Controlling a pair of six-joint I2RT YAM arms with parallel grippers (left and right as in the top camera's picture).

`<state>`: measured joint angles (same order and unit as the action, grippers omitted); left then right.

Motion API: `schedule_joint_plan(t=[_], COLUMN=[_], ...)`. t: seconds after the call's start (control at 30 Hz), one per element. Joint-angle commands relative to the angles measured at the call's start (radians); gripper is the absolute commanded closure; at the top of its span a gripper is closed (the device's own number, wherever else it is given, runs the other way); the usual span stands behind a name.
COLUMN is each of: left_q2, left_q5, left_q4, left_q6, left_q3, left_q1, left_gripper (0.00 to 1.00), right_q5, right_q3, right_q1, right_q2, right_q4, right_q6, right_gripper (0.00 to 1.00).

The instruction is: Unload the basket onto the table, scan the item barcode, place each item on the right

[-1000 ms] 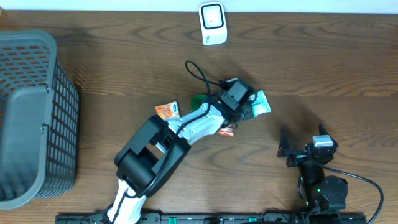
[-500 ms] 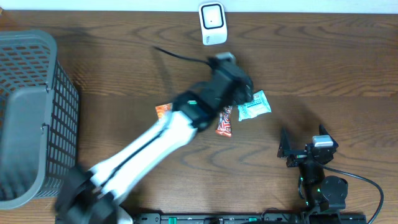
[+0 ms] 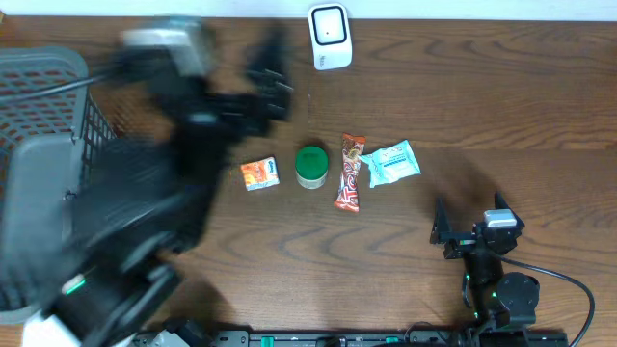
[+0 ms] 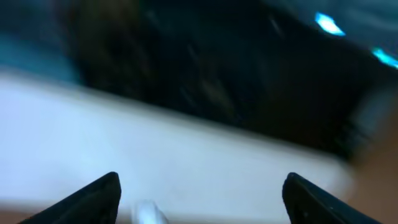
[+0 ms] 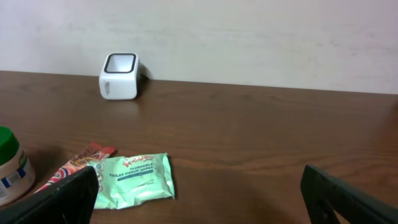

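A dark wooden table (image 3: 501,106) carries a green-lidded jar (image 3: 310,166); just left of the jar an orange packet (image 3: 260,173), just right a snack bar (image 3: 350,172), then a teal wipes pack (image 3: 393,163); beyond the jar a white scanner (image 3: 330,37); far left a grey basket (image 3: 29,63)

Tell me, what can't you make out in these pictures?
Left arm: smeared by motion, overhead.
Left wrist view: all blur beyond its fingers.
Jar: cut by the left edge, right wrist view.
Barcodes: too small in every view.

Legible text: "flushable toilet tissue wipes" on teal pack (image 5: 134,180); fine print too small to read.
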<state>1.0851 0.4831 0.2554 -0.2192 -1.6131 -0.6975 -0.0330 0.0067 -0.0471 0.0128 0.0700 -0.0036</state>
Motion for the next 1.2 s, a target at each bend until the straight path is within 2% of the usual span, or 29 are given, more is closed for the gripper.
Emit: schedule_joint_plan(t=[0.0, 0.1, 0.13, 0.2, 0.4, 0.67, 0.8, 1.07, 1.17], left_q2=[0.026, 0.048, 0.040, 0.016, -0.074, -0.111, -0.122, -0.288, -0.311], left_q5=[0.482, 0.591, 0.573, 0.614, 0.653, 0.752, 0.796, 0.808, 0.809], left_q4=[-0.086, -0.199, -0.245, -0.317, -0.302, -0.333, -0.331, -0.333, -0.402], left_q6=[0.521, 0.814, 0.875, 0.882, 0.901, 0.869, 0.827, 0.770, 0.772], left_q3=[-0.115, -0.167, -0.167, -0.167, -0.161, -0.157, -0.151, 0.019, 0.031], left_q1=[0.014, 0.048, 0.060, 0.066, 0.093, 0.285, 0.329, 0.343, 0.370], left_gripper=[0.16, 0.16, 0.16, 0.16, 0.16, 0.16, 0.16, 0.16, 0.16], right_q5=[-0.001, -0.001, -0.001, -0.001, -0.001, -0.001, -0.001, -0.001, -0.001], right_q3=[-0.001, -0.001, -0.001, -0.001, -0.001, -0.001, -0.001, -0.001, -0.001], right_q1=[-0.015, -0.015, -0.015, -0.015, -0.015, -0.015, -0.015, -0.015, -0.015], right_q2=[-0.004, -0.004, -0.004, -0.004, -0.004, -0.004, -0.004, -0.004, -0.004], right_q4=[0.002, 0.002, 0.002, 0.002, 0.002, 0.002, 0.002, 0.002, 0.002], right_q6=[0.014, 0.014, 0.014, 0.014, 0.014, 0.014, 0.014, 0.014, 0.014], right_gripper=[0.01, 0.01, 0.01, 0.01, 0.01, 0.01, 0.01, 0.01, 0.01])
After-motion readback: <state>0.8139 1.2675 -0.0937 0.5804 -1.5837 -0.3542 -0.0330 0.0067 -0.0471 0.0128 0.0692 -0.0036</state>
